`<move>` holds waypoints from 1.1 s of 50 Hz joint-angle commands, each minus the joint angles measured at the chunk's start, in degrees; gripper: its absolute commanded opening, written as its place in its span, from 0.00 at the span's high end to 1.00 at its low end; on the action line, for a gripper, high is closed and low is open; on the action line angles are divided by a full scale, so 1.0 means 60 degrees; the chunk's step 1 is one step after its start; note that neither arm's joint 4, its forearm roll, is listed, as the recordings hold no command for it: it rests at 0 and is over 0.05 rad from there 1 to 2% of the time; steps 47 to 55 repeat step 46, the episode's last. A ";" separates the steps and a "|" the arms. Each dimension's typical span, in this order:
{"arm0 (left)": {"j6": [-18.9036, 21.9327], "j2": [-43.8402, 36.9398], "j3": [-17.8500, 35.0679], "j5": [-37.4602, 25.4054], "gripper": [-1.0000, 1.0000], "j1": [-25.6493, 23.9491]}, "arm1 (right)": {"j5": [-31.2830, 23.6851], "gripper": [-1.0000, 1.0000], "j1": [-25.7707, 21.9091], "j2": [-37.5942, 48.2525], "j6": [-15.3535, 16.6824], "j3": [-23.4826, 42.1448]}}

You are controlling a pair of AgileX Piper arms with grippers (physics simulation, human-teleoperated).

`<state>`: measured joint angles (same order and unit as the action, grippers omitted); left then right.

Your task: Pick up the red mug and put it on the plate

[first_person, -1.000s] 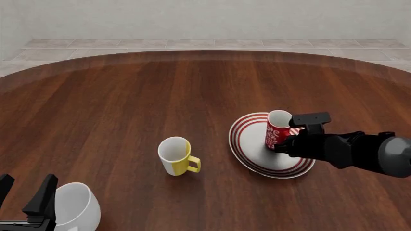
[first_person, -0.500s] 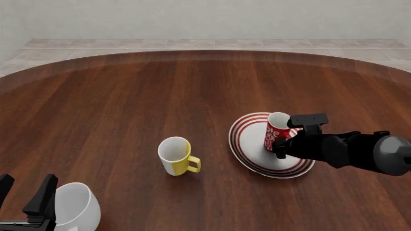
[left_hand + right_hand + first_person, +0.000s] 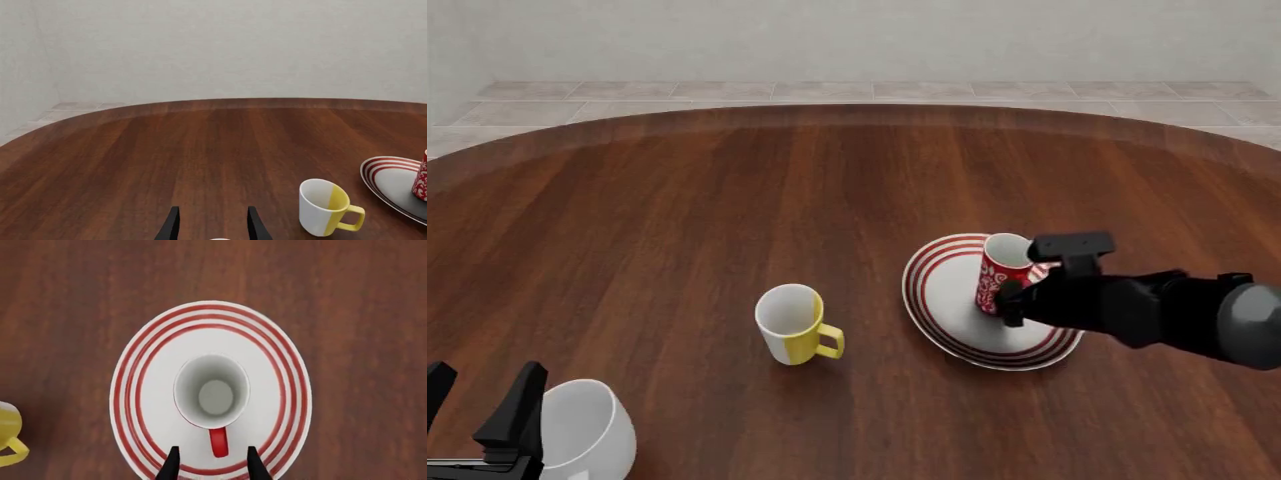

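Right wrist view: red mug (image 3: 211, 393) upright on plate (image 3: 287, 390), right gripper (image 3: 211, 467) open astride its handle, gripping nothing.

A tall red mug (image 3: 1004, 270) with white ornamental pattern and white inside stands upright near the middle of a round white plate (image 3: 941, 315) ringed with concentric red bands, its red handle (image 3: 218, 442) facing the arms' side.

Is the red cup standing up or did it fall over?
Standing up. The red mug sits upright on the plate, its open mouth facing up.
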<state>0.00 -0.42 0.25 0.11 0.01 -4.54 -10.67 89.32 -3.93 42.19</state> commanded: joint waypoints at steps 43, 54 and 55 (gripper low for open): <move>0.0001 -0.0001 0.0000 0.0000 0.00 0.0001 | -0.3703 0.00 -0.0291 -0.7067 0.0493 -0.1334; 0.0000 -0.0001 0.0000 0.0000 0.00 -0.0001 | -0.3860 0.00 -0.0309 -0.7365 0.0542 -0.1377; 0.0000 -0.0001 0.0000 0.0000 0.00 -0.0001 | -0.3860 0.00 -0.0309 -0.7365 0.0542 -0.1377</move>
